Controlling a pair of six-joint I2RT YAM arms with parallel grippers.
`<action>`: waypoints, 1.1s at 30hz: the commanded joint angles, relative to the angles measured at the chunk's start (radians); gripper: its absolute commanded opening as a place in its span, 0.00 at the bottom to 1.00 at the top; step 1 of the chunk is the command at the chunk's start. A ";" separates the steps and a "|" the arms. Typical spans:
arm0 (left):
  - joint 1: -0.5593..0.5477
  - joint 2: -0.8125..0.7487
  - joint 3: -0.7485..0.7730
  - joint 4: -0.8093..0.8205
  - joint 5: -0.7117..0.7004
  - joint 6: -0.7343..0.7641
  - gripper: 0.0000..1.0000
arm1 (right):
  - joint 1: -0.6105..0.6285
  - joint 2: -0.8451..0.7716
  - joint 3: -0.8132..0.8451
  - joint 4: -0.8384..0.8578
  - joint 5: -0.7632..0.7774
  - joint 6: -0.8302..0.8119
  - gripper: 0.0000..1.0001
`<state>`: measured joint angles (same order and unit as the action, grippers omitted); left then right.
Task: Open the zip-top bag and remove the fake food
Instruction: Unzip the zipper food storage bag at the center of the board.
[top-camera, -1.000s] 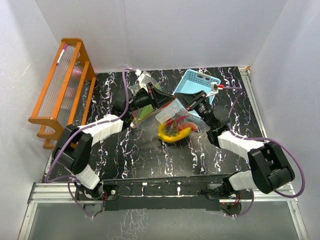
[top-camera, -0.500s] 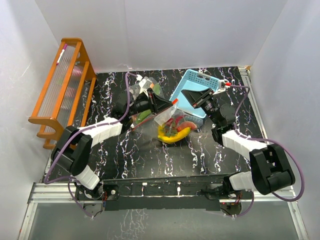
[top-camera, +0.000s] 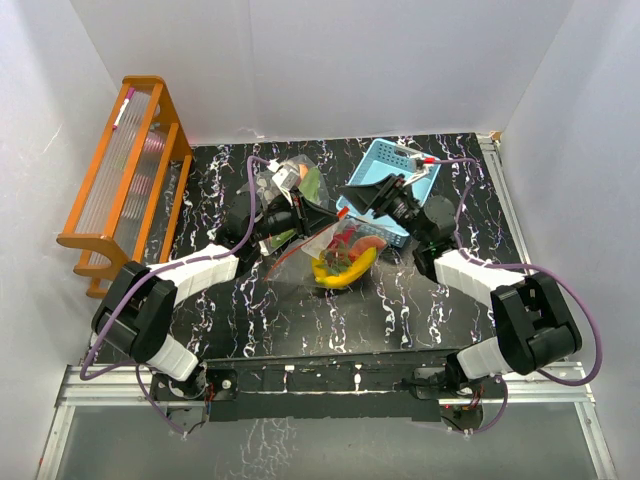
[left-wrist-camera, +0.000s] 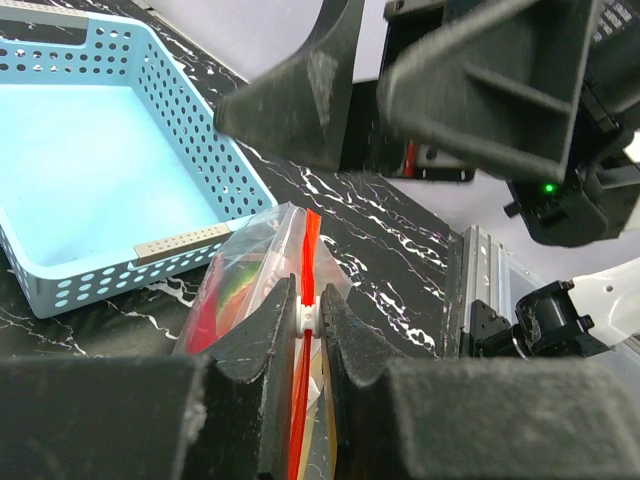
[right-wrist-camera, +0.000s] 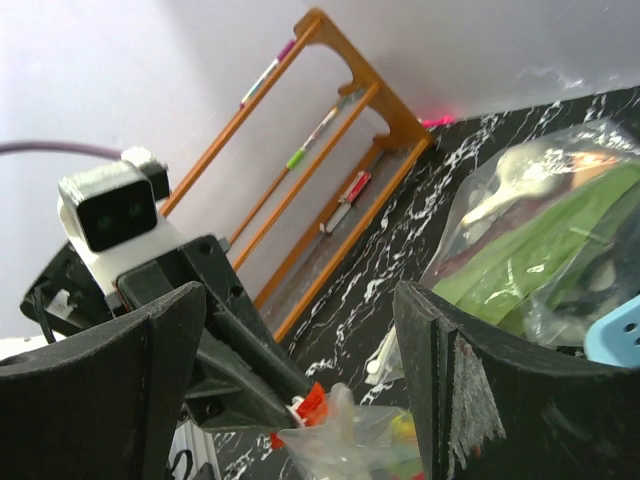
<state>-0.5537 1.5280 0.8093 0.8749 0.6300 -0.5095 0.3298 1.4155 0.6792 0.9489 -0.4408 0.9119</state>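
The clear zip-top bag (top-camera: 338, 240) hangs above the black table, and my left gripper (top-camera: 326, 221) holds it by the top. In the left wrist view the jaws are shut on the white slider (left-wrist-camera: 308, 315) of the red zip strip (left-wrist-camera: 311, 245). Fake food shows through the plastic: a yellow banana (top-camera: 345, 270) and red and orange pieces (top-camera: 364, 243). My right gripper (top-camera: 355, 195) stands open just right of the bag's top and holds nothing. The bag's top (right-wrist-camera: 345, 425) lies low between its fingers (right-wrist-camera: 470, 380).
A light-blue basket (top-camera: 398, 172) sits behind the right gripper. A second clear bag with green leafy pieces (top-camera: 298, 182) lies at the back centre. An orange wooden rack (top-camera: 125, 170) stands along the left wall.
My right gripper has opened and let go of the bag. The left gripper has moved down with the slider in its jaws.
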 joint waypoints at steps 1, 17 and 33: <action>-0.002 -0.029 0.020 0.040 -0.010 -0.001 0.00 | 0.085 -0.014 0.034 -0.048 0.086 -0.114 0.79; -0.001 -0.067 0.005 0.088 -0.133 -0.003 0.00 | 0.118 0.051 -0.020 0.103 0.088 0.010 0.54; 0.000 -0.059 -0.003 0.020 -0.167 0.001 0.03 | 0.073 -0.030 0.032 -0.053 0.154 -0.052 0.08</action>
<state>-0.5594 1.5112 0.8097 0.9054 0.4862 -0.5320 0.4446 1.4372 0.6586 0.9092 -0.3130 0.8932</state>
